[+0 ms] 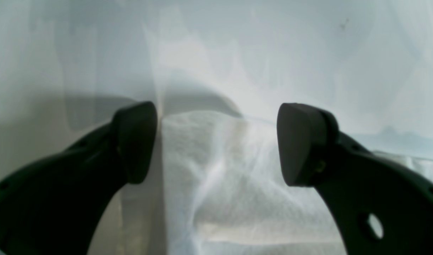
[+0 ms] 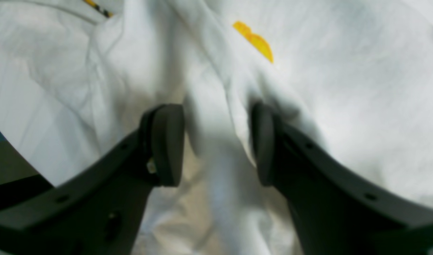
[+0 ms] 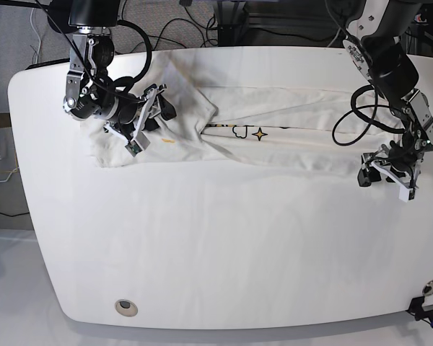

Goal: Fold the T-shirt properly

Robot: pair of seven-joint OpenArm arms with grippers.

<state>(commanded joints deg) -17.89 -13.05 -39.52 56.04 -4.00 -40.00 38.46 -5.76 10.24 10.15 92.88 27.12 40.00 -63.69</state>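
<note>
The white T-shirt (image 3: 289, 115) lies as a long band across the far part of the white table (image 3: 216, 238), with a strip of its print (image 3: 249, 133) showing. My right gripper (image 3: 157, 108) sits on the shirt's left end. In the right wrist view it (image 2: 216, 145) is open, its jaws astride a raised fold of cloth (image 2: 343, 88) near a yellow print patch (image 2: 255, 40). My left gripper (image 3: 369, 171) is at the shirt's right end. In the left wrist view it (image 1: 216, 141) is open, with a cloth edge (image 1: 220, 184) between the pads.
Cables and equipment hang behind the table's far edge (image 3: 224, 21). A round grommet (image 3: 126, 308) sits near the front left edge. A small dark fitting (image 3: 424, 306) is at the front right corner.
</note>
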